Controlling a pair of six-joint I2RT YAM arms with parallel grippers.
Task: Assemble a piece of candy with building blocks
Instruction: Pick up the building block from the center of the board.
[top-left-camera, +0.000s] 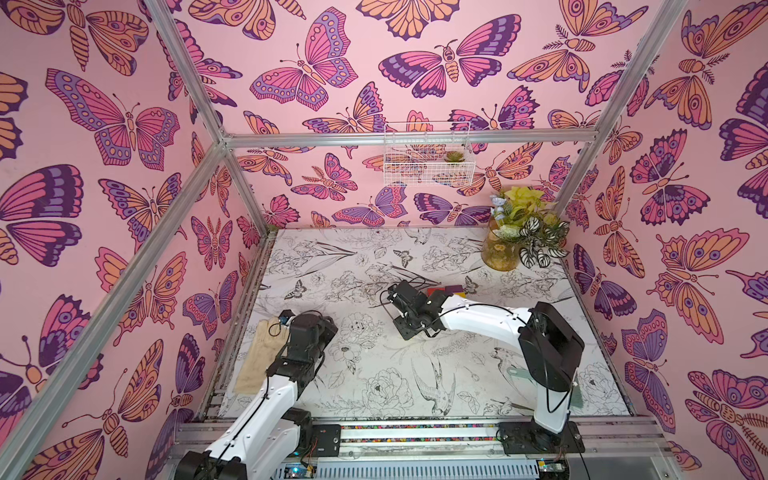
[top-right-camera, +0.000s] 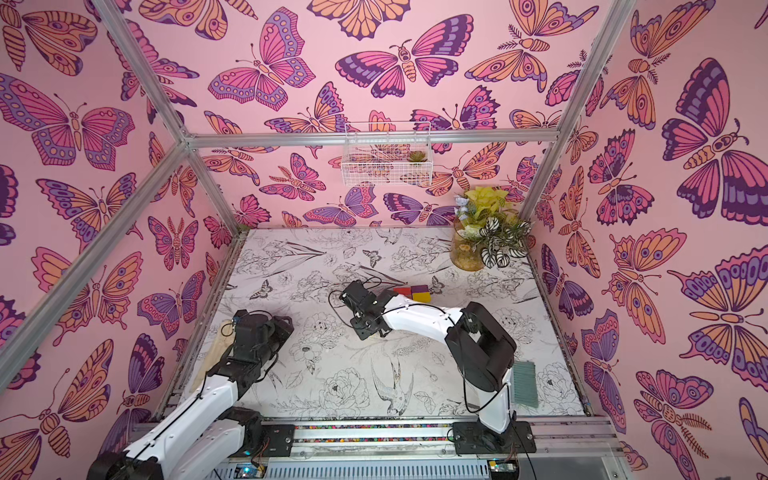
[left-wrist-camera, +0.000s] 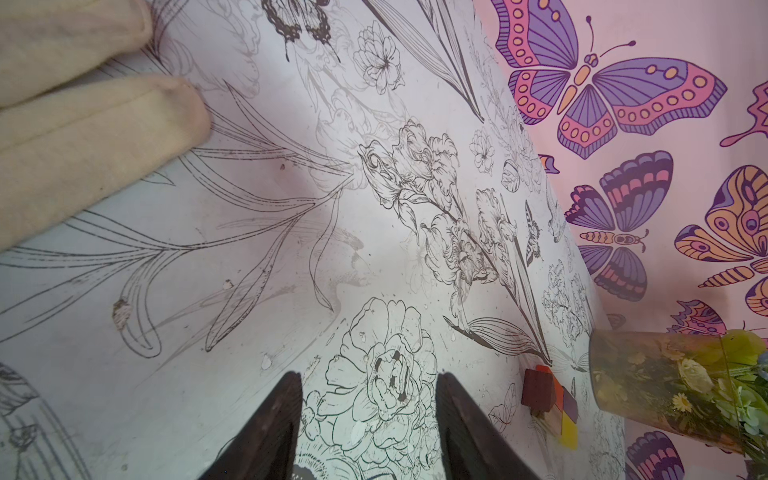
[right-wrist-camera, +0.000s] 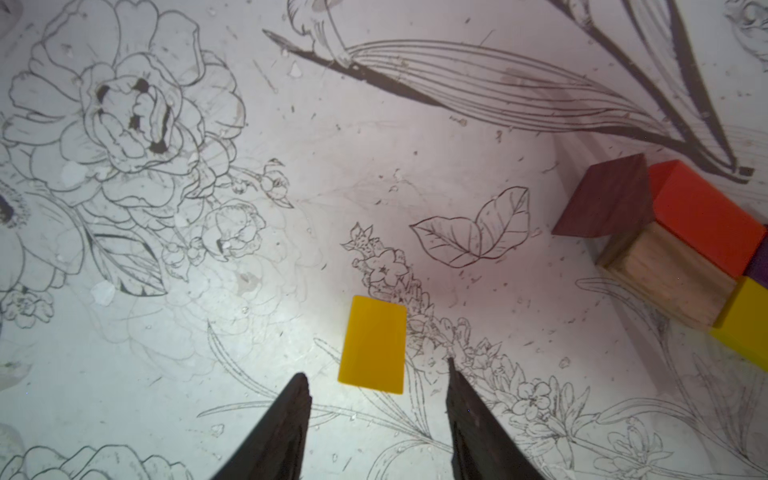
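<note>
Overhead, both top views show a booth walled in pink wallpaper (top-left-camera: 374, 83) printed with big purple, pink and orange butterflies, braced by a silver metal frame (top-left-camera: 407, 137). A white wire basket (top-left-camera: 428, 160) hangs on the back wall with a small green plant in it. The table (top-left-camera: 353, 266) is white, covered in black line drawings of flowers, birds and butterflies; the wrist views show its print scuffed and chipped. In the far right corner stands an amber vase (top-left-camera: 498, 251) of flowers and striped leaves. A beige glove (top-left-camera: 259, 353) lies flat along the left edge, and a teal brush (top-right-camera: 524, 384) lies near the right edge beside the right arm (top-right-camera: 419, 322). A rail (top-left-camera: 415, 432) runs along the near side.

The unfinished candy (top-right-camera: 413, 293) sits on the far half of the table, right of centre, near the vase. Its dark brown triangle (right-wrist-camera: 602, 199) touches a red block (right-wrist-camera: 702, 212) and a plain wood block (right-wrist-camera: 665, 278), with a purple block (right-wrist-camera: 760, 262) and a yellow block (right-wrist-camera: 744, 328) packed behind them. A loose yellow piece (right-wrist-camera: 374, 345) lies flat on the table apart from them, just ahead of the right gripper (right-wrist-camera: 377, 368), whose fingers are spread wider than it and touch nothing. The left gripper (left-wrist-camera: 368, 382) hangs near the glove, likewise spread, with only bare table between its fingers.
</note>
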